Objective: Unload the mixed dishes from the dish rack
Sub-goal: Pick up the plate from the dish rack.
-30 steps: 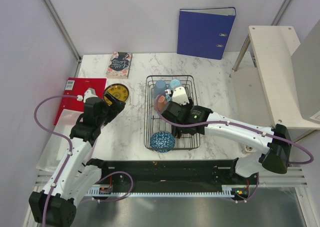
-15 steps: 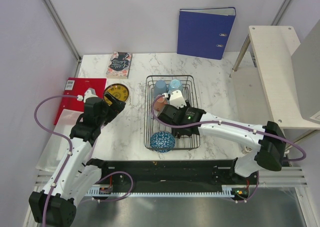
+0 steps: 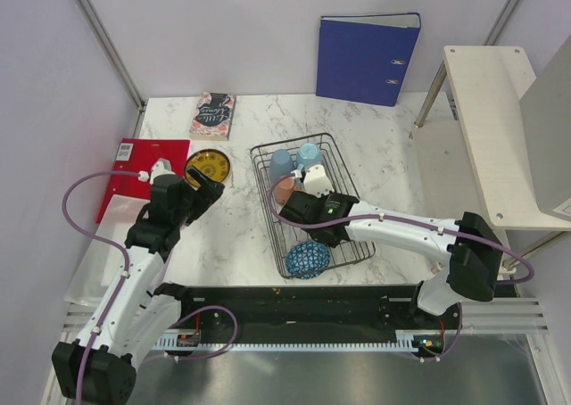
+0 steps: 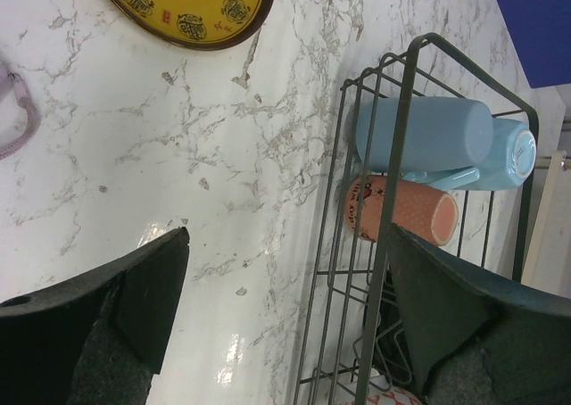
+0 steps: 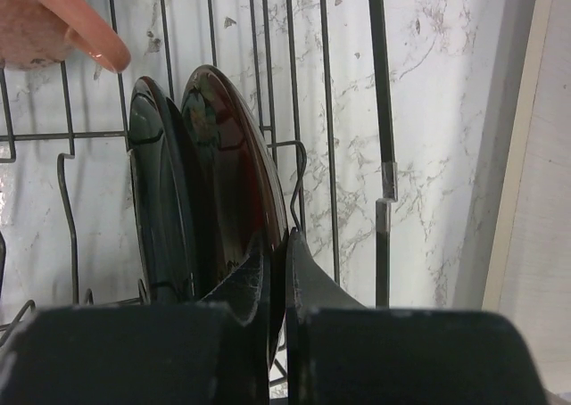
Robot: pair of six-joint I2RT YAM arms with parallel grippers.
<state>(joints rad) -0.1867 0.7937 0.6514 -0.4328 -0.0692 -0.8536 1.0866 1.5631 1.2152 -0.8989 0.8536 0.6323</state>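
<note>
Currently gripped: black shallow dish point(image 5: 227, 155), on edge in the dish rack point(image 4: 390, 218), centre of the right wrist view. My right gripper point(image 5: 277, 249): pinched shut on its lower rim. My left gripper point(image 4: 285, 289): spread wide, holding nothing, above the marble. In rack: blue mugs point(image 4: 424, 133), salmon-orange cup point(image 4: 401, 210), upper right of the left wrist view. Step, by my reckoning: dish seized, not lifted. Next: raise it straight, clear of the wires and the second dark dish point(image 5: 156, 182) alongside.
</note>
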